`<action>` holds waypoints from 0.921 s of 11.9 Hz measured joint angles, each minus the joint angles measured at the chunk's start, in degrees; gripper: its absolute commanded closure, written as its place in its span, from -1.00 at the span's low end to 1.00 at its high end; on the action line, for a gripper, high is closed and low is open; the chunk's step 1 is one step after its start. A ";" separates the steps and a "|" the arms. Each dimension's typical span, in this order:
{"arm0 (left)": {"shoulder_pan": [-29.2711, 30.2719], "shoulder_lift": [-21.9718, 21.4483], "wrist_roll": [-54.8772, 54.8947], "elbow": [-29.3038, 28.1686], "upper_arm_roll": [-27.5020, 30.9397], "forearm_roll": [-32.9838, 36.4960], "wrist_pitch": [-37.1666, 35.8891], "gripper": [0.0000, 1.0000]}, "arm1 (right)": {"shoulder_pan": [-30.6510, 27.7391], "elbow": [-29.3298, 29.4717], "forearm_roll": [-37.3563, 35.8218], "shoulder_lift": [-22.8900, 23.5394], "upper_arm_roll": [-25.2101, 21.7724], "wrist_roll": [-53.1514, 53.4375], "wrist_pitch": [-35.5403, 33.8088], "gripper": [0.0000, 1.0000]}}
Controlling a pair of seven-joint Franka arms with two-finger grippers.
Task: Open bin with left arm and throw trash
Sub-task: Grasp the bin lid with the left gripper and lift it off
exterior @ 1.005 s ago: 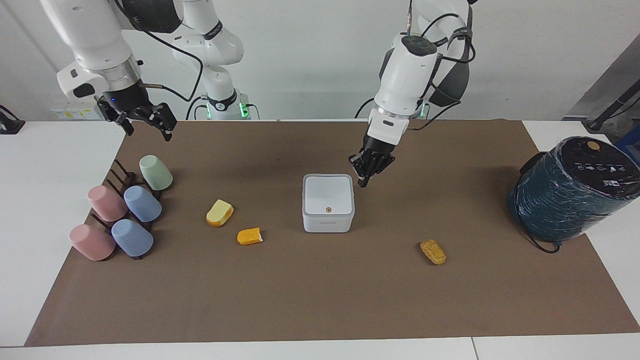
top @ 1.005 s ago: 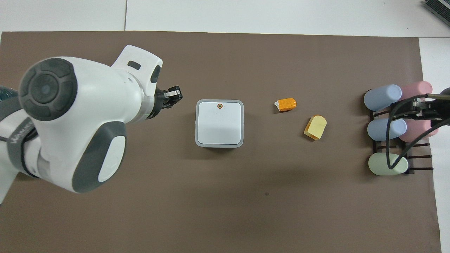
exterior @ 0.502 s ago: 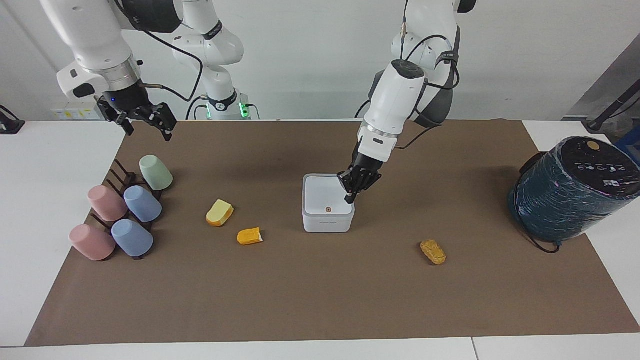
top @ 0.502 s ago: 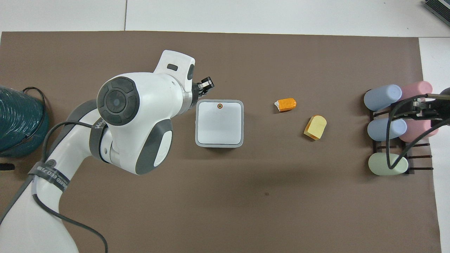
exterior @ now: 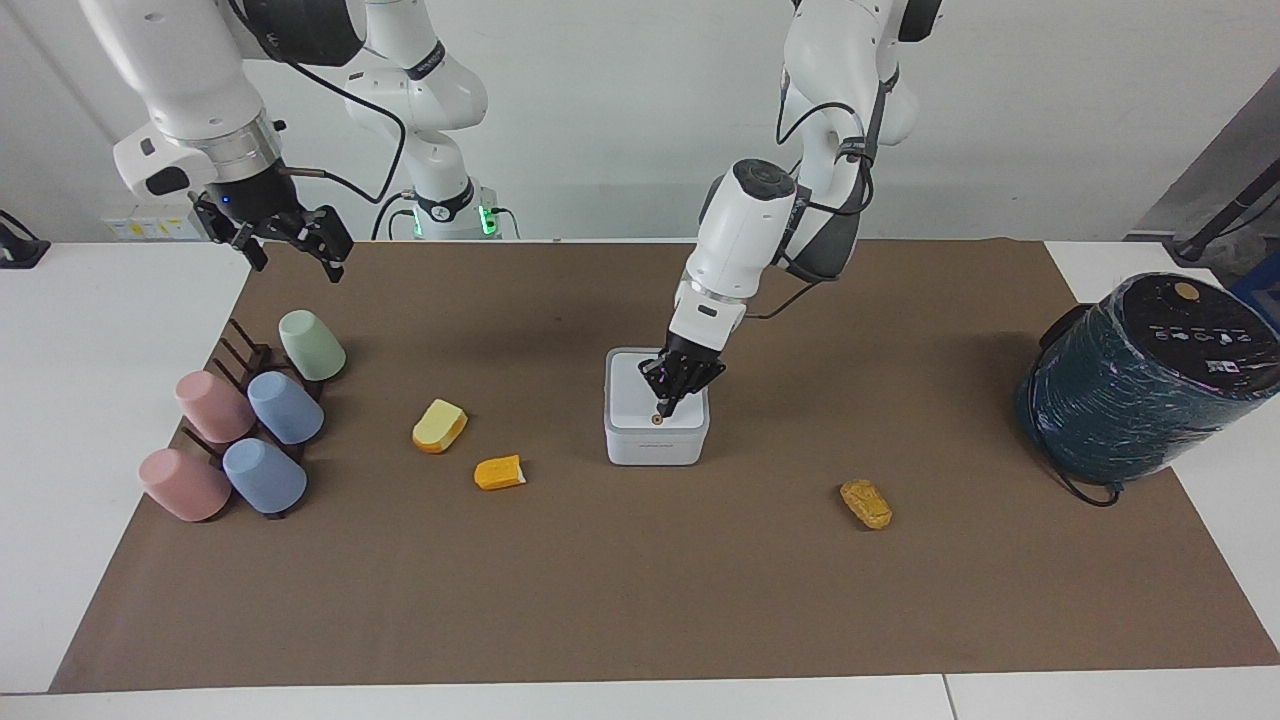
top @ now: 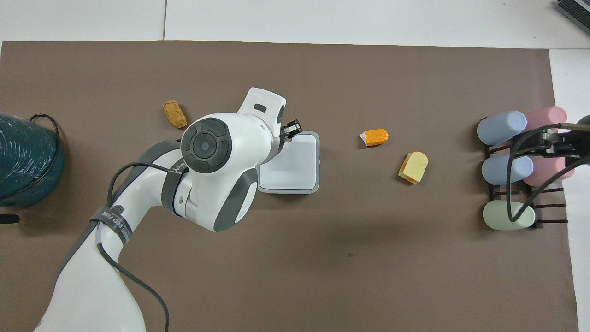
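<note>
Brown mat [exterior: 640,600]: 1 bin [exterior: 655,440], 3 trash pieces [exterior: 498,472].

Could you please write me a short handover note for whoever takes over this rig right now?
Left gripper: shut, fingertips down at the orange dot on the bin lid.
Right gripper: open, waiting in the air over the table's edge near the cup rack.
Bin: lid closed.
Trash, all on the mat: yellow wedge, orange chunk, brown lump.
Done: left arm reached the lid.
Left: open the lid, drop in all three pieces.
</note>
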 measured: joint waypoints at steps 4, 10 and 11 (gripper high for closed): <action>-0.77 0.01 0.01 -1.97 0.04 0.00 1.00 1.00 | 0.00 0.00 0.00 -0.03 0.00 0.00 0.00 -1.00; -1.45 -0.04 0.01 -1.95 0.41 0.00 1.49 1.00 | 0.00 0.00 0.00 -0.04 0.00 0.00 0.00 -1.00; -1.45 -0.05 0.01 -0.98 0.53 0.00 -0.28 1.00 | 0.00 0.00 0.00 -0.04 0.00 0.00 0.00 -1.00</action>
